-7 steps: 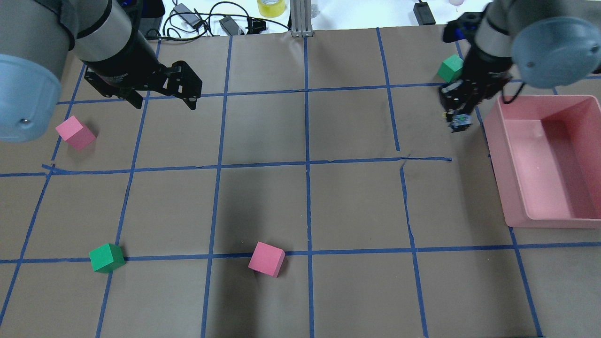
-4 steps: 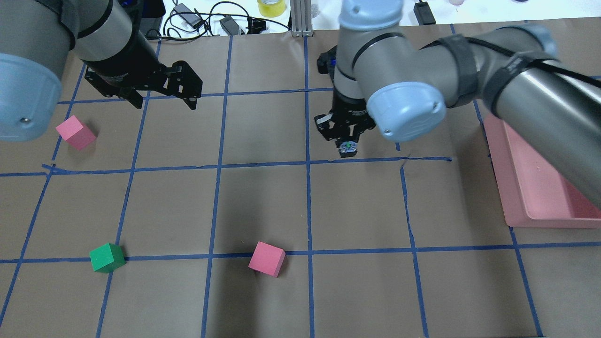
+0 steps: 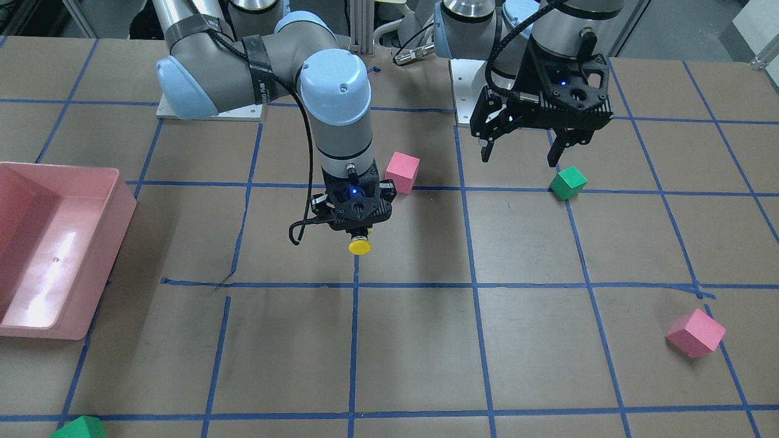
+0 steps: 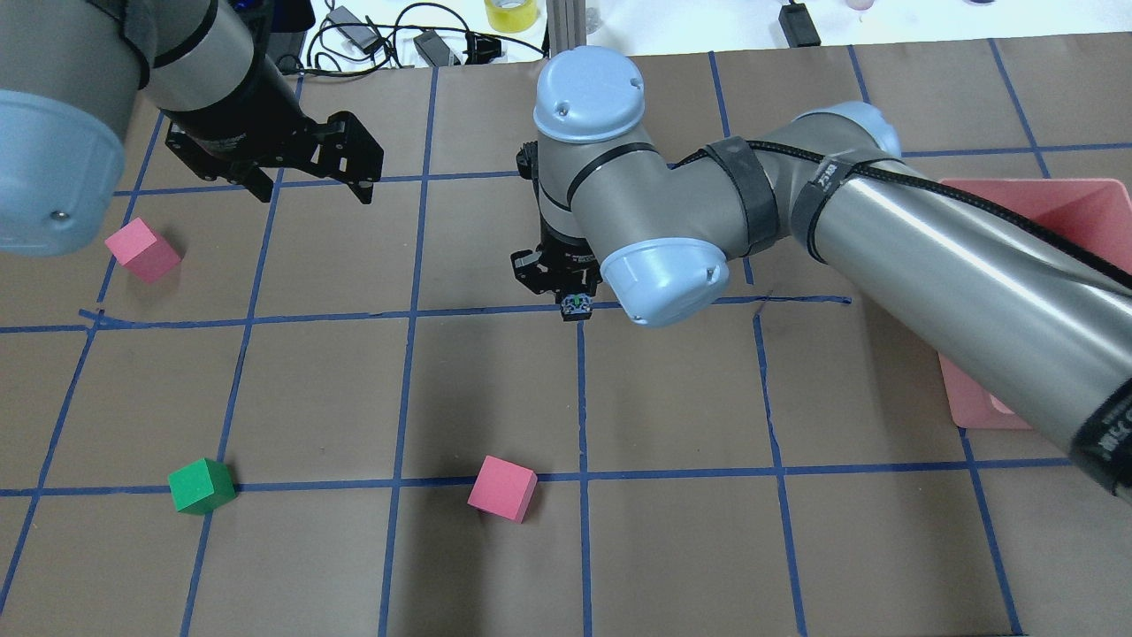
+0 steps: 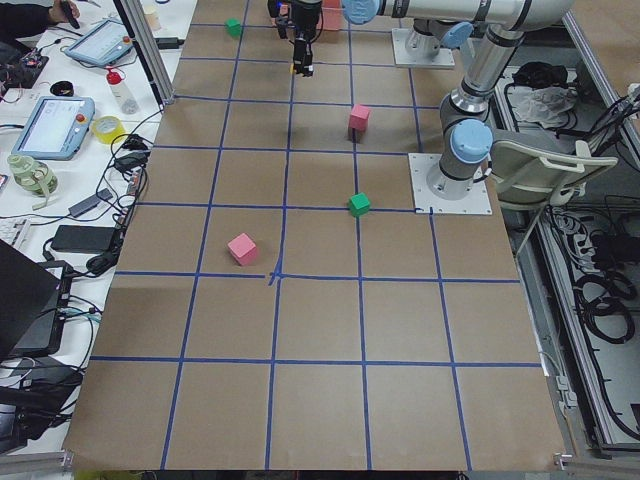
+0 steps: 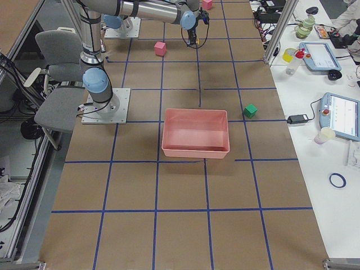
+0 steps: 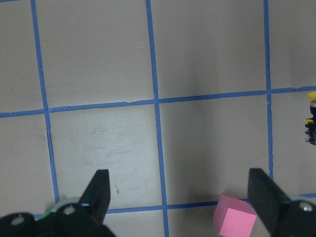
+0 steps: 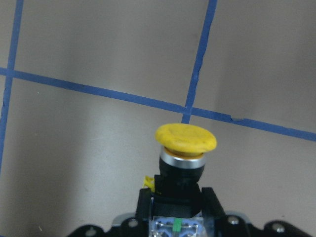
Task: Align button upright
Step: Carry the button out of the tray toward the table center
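Observation:
My right gripper (image 4: 575, 299) is shut on the button (image 3: 360, 246) and holds it above the middle of the table, over a crossing of blue tape lines. The round yellow cap points down, away from the gripper, toward the table. The right wrist view shows the cap, the silvery ring and the black body (image 8: 185, 140) gripped between the fingers (image 8: 210, 200). My left gripper (image 4: 311, 195) is open and empty, hanging above the table's far left part. In the front view it (image 3: 520, 152) hangs just behind a green cube (image 3: 568, 182).
A pink bin (image 3: 61, 328) stands on the robot's right, partly hidden by the right arm in the overhead view. Pink cubes (image 4: 141, 249) (image 4: 501, 487) and a green cube (image 4: 202, 486) lie on the brown paper. Another green cube (image 3: 79, 429) lies beyond the bin.
My right arm has swept from beside the pink bin to the table's middle, carrying the button. The left gripper has barely moved.

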Motion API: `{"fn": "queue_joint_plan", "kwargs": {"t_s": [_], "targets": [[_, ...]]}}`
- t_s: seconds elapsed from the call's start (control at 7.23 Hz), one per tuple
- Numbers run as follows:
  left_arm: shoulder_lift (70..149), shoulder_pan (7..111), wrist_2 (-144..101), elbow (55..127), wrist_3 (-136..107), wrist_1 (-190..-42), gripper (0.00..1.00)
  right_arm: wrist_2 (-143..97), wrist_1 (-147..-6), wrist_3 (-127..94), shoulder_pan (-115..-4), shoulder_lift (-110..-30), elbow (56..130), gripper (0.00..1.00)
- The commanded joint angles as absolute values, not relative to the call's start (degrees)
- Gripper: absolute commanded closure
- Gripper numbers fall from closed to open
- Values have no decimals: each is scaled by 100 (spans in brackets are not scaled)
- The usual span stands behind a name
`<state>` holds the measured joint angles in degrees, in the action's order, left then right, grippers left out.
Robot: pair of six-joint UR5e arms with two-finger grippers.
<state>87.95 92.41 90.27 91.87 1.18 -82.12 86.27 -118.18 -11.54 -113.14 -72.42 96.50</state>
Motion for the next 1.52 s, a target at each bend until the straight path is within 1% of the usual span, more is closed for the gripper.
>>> {"fn": "queue_joint_plan", "kwargs": {"t_s": [0.0,0.42,0.69,1.25,1.38], "targets": [[8859,9229,9044,9097,88,-8191,0,8421,-12224,-1937,-11320,-7251,10001,100],[8859,9193,9026,9044,88,-8130,0,8194,-12120,-4762,-11347,-7242,10002,100],[8842,9202,8965,9245,-280,-7483,0,8051,-12076,-7222,-11434,-7155,10002,100],[8859,9202,8983,9562,-123,-7400,0,8042,-12041,-10574,-11566,-7049,9993,100],[8859,9202,8974,9589,-114,-7279,0,7894,-12041,-10808,-11566,-7040,9993,100]]}}
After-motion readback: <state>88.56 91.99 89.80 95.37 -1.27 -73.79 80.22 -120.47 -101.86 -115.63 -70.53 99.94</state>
